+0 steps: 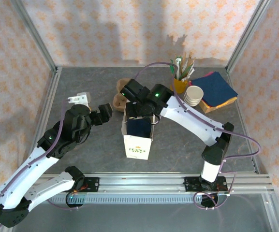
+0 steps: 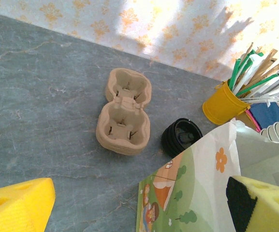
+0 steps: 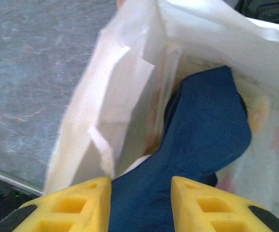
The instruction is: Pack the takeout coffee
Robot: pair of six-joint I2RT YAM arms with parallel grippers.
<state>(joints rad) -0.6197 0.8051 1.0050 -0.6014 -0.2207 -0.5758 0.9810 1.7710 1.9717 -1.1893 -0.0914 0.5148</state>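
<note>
The takeout coffee is what must be packed. In the left wrist view a stack of round black lids sits on the table [image 1: 81,159] just behind the far side of the paper bag [image 1: 138,145], near the middle of the far half. Its black ribbed side shows down to the table.

I judge it light, of thin plastic that will dent under a hard squeeze. The plastic lid looks slick and could pop off. The better hold is probably round the lids themselves, gently, keeping them level.

Just to its left lies the moulded pulp cup carrier [image 2: 124,113], close but not touching. The yellow cup of sticks and straws [image 2: 222,102], the stack of white cups [image 1: 193,95] and the pile of napkins [image 1: 219,89] crowd the far right corner.

The right gripper [image 3: 141,203] hangs over the bag's mouth, its fingers pressed in on a dark blue napkin [image 3: 202,130] that fills the gap and trails down inside. The left gripper [image 2: 139,205] is just beside the bag's left side, fingers spread wide and holding nothing.

Open room lies along the left edge and left half of the table. The bag's mouth is taken up for now, and the way to the lids between bag and carrier is narrow.
</note>
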